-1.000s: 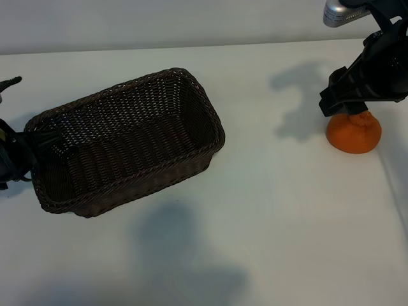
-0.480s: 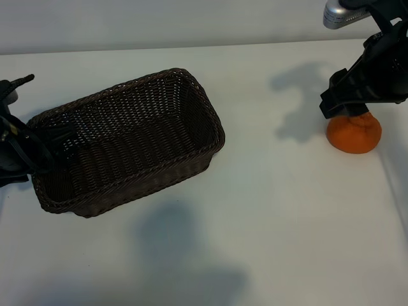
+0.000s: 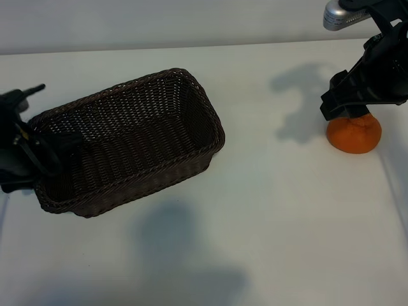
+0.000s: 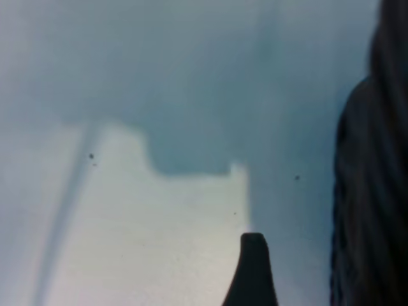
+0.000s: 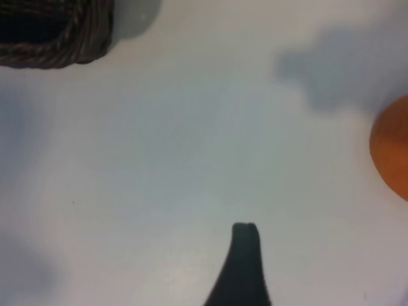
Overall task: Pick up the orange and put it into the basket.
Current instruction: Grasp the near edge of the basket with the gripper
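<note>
Orange (image 3: pixel 354 134) at right edge of frame below and to one side of right gripper (image 3: pixel 347 105), fingers spread; left gripper (image 3: pixel 32 150), likewise spread, at basket (image 3: pixel 127 150) left rim, still lowering.

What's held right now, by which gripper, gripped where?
Nothing is held. The right gripper is open high up and to one side of the orange, which sits on the table. The left gripper is open at the basket's near end, gripping nothing visible.
</note>
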`<state>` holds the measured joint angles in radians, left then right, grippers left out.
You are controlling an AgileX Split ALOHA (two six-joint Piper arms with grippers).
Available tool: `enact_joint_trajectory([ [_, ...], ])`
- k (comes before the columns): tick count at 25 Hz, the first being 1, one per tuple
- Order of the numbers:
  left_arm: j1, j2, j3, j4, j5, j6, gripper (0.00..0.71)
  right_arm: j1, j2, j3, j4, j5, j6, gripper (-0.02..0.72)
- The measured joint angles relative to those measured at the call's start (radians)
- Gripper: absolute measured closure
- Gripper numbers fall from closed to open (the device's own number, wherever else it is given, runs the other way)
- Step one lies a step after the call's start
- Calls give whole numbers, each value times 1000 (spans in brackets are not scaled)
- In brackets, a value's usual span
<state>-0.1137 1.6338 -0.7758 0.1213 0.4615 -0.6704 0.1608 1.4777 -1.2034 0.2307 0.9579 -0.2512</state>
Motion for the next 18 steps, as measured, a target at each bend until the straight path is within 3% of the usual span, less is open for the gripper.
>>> enact_joint_trajectory([
  [13, 0, 39, 0, -54, -21, 13, 127, 0, 0, 0, 0, 3, 0, 109],
  [18, 0, 39, 0, -56, -21, 13, 292, 0, 0, 0, 0, 3, 0, 109],
])
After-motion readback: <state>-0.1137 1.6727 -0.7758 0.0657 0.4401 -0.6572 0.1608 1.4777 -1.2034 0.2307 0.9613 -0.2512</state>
